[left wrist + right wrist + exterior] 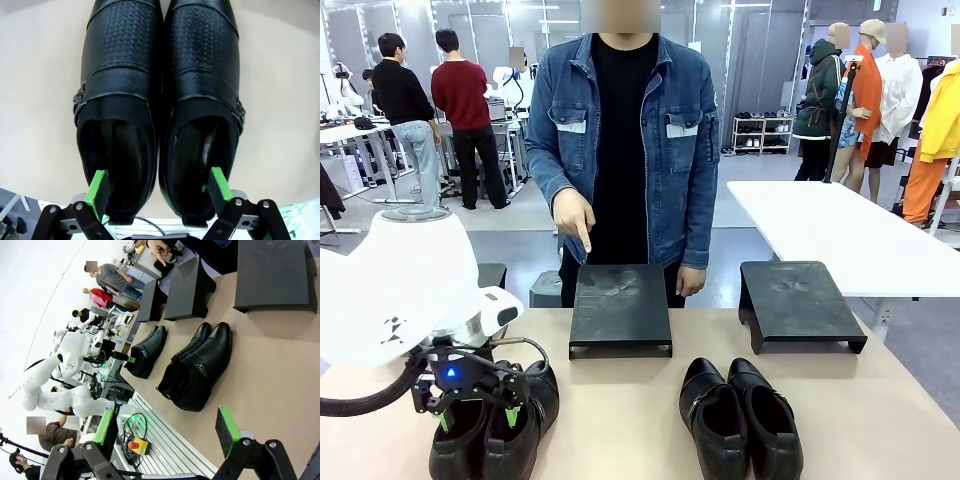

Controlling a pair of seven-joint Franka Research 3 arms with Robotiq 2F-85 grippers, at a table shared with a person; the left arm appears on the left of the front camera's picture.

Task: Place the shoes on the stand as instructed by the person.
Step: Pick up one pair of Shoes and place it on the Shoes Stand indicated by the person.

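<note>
Two pairs of glossy black shoes stand on the tan table near its front edge: the left pair (500, 425) and the right pair (740, 420). My left gripper (477, 415) is open just over the left pair (160, 100), one green pad in each shoe's opening, the inner walls between them. The person (620, 140) in a denim jacket points a finger (584, 240) down at the middle black stand (620, 310). My right gripper (166, 430) hangs open and empty, well back from the right pair (197, 367).
A second black stand (800, 300) sits at the back right of the table. A white table (840, 235) stands behind it. In the right wrist view, the left arm (75, 355) hovers by the left pair (147, 350), and a cable rack lies below the table edge.
</note>
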